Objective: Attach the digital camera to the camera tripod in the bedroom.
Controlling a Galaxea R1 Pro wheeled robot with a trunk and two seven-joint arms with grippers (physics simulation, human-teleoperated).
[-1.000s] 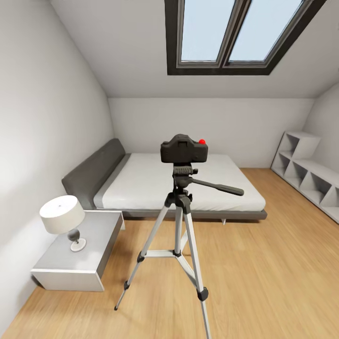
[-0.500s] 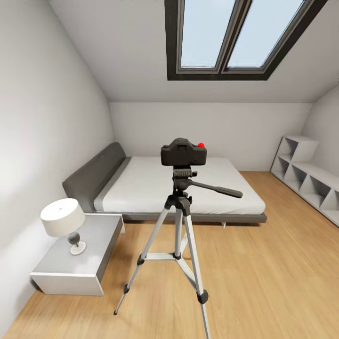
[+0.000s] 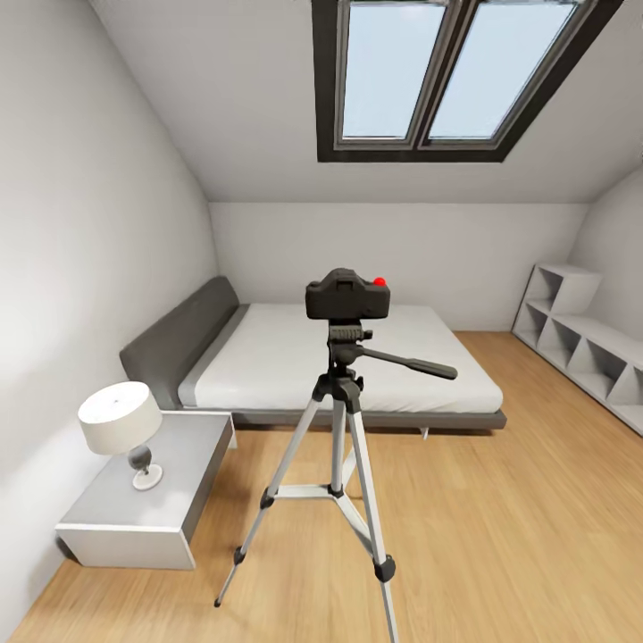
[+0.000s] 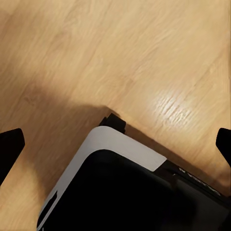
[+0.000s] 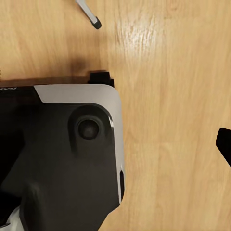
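Digital camera (image 3: 347, 296) sits on the head of the camera tripod (image 3: 338, 420), red button up, pan handle sticking out toward the shelf side. Tripod stands on the wood floor (image 3: 500, 527) of the bedroom, between the long side of the bed (image 3: 295, 357) and the robot, near the nightstand (image 3: 147, 509) with the lamp (image 3: 121, 424). Cube shelves (image 3: 580, 344) along the right wall, skylight (image 3: 446, 76) overhead. Left hand (image 4: 115, 144): black fingertips at opposite edges of the left wrist view, spread wide, nothing between them, pointing down at floor and robot base (image 4: 130, 192). Right hand (image 5: 224, 144): one fingertip visible, can't tell its spread; a tripod foot (image 5: 89, 13) lies near. Both hands are low, well apart from the camera.
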